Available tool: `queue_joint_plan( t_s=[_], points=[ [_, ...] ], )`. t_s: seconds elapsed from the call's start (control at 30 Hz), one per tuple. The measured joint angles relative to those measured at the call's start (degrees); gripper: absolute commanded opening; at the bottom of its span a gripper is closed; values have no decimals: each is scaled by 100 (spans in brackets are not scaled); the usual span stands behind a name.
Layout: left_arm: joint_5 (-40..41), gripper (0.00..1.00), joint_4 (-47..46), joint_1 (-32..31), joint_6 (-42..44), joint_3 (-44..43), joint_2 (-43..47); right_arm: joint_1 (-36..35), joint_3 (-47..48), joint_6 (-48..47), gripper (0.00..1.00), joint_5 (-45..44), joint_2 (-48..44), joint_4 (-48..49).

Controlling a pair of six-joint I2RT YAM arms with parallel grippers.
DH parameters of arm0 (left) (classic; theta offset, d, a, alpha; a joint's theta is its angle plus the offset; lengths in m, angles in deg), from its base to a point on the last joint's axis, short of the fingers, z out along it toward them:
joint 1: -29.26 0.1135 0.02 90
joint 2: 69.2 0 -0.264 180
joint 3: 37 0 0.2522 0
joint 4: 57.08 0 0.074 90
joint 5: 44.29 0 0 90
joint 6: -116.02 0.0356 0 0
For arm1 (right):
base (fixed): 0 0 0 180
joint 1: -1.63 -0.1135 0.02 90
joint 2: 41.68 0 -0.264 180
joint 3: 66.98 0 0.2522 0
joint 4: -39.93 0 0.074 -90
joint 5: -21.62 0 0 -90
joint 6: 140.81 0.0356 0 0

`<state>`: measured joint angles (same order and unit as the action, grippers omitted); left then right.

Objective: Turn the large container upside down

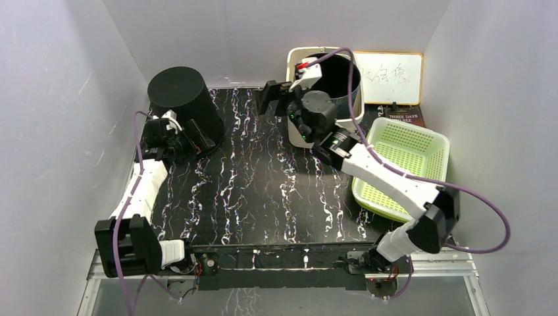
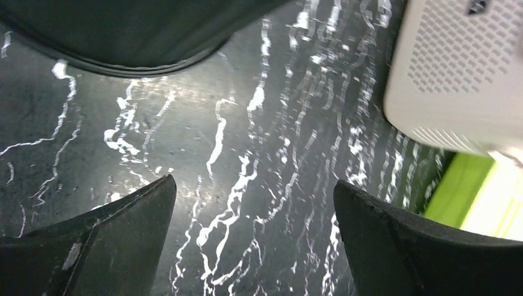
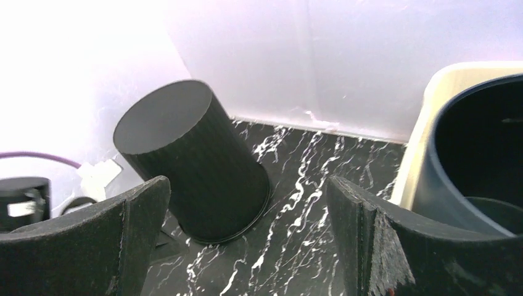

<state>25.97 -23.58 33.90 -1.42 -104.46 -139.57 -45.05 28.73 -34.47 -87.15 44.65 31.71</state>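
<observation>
- The large container (image 1: 184,105) stands mouth-down in the table's (image 1: 263,191) far left corner.
- A bucket (image 1: 337,78) sits inside a bin (image 1: 294,62), far middle.
- A basket (image 1: 408,164) lies right, whiteboard (image 1: 391,78) behind it.

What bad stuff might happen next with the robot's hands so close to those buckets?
1. The open left hand sits right beside the upside-down black container. Swinging away, it might knock it over.
2. The open right hand hangs next to the cream bin holding a dark bucket. A bump might shove both.
3. The purple cable loops over that bucket and might snag its rim.
</observation>
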Motion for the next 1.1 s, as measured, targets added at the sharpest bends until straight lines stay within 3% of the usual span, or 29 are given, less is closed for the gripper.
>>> queue_joint_plan(
  t_s=[0.17, 0.37, 0.57, 0.8, 1.1],
  points=[
    [828, 98, -894, -146, -520, 319, -549, 175, -249, -214, 98, -236, -566, -118],
    [1766, 98, -2188, -337, -820, 350, -1425, 461, -636, -295, 98, -319, -616, -289],
    [2822, 98, -2933, -348, -914, -197, -2555, 754, -942, -297, 98, -243, -621, -433],
    [3630, 98, -3198, -337, -817, -953, -3322, 1078, -1209, -363, 98, -140, -831, -555],
    [4564, 98, -3171, -20, -352, -1362, -3429, 1504, -1458, -382, 98, 157, -1051, -584]
  ],
)
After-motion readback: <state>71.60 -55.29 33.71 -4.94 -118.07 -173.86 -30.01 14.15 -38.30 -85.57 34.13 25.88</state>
